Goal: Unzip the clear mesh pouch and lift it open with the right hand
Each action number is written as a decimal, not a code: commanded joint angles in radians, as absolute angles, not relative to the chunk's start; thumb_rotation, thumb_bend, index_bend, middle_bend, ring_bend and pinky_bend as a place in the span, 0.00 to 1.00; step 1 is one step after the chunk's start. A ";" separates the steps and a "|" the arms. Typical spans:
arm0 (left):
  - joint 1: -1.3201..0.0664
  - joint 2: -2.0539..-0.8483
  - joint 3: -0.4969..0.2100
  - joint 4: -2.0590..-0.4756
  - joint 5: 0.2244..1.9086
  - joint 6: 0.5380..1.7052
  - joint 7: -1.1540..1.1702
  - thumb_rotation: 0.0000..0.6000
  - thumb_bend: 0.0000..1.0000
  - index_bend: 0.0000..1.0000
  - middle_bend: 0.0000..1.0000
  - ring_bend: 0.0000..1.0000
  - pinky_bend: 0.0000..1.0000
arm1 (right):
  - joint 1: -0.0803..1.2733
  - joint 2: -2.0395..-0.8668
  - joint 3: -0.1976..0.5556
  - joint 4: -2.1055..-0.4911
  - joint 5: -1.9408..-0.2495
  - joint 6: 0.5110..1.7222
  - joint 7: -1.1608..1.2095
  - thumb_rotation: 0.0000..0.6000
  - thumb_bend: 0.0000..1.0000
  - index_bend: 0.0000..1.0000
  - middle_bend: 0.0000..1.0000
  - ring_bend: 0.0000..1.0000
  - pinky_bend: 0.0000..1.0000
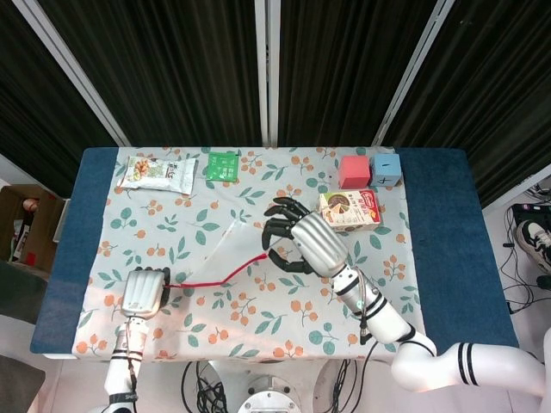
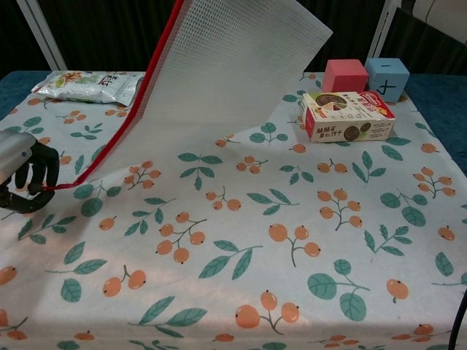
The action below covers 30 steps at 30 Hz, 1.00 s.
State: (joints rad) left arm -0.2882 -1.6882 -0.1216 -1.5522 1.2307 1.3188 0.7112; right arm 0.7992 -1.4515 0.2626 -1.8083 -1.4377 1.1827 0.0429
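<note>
The clear mesh pouch [image 2: 226, 73] with a red zipper edge [image 1: 222, 277] hangs lifted above the table middle, one end high and the other low at the left. My right hand [image 1: 301, 243] holds the raised end of the pouch in the head view; it is out of the chest view's frame. My left hand [image 1: 144, 292] grips the low red end near the table's front left edge, its dark fingers [image 2: 33, 175] curled around the zipper.
A snack bag [image 1: 157, 173] and a green packet [image 1: 222, 164] lie at the back left. A red cube [image 1: 353, 171], a blue cube [image 1: 386, 169] and a biscuit box [image 1: 350, 211] stand at the back right, close to my right hand.
</note>
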 commanded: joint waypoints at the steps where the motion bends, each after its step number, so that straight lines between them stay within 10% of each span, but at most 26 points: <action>1: -0.287 -1.647 -0.148 -1.609 1.203 1.310 0.649 1.00 0.12 0.17 0.26 0.23 0.32 | 0.781 -1.506 0.187 -1.712 -1.557 1.231 0.053 1.00 0.50 0.95 0.47 0.26 0.14; 10: -0.269 -1.542 -0.176 -1.701 1.146 1.341 0.606 1.00 0.02 0.13 0.17 0.12 0.22 | 0.722 -1.517 0.033 -1.523 -1.736 1.291 0.066 1.00 0.48 0.78 0.39 0.21 0.09; 19: -0.263 -1.534 -0.185 -1.684 1.165 1.414 0.597 1.00 0.00 0.13 0.17 0.12 0.22 | 0.688 -1.383 -0.054 -1.600 -1.612 1.094 -0.051 1.00 0.01 0.01 0.04 0.00 0.00; 30: -0.242 -1.431 -0.156 -1.665 1.234 1.384 0.394 1.00 0.00 0.15 0.19 0.13 0.22 | 0.631 -1.165 -0.075 -1.777 -1.478 1.034 -0.113 1.00 0.00 0.00 0.00 0.00 0.00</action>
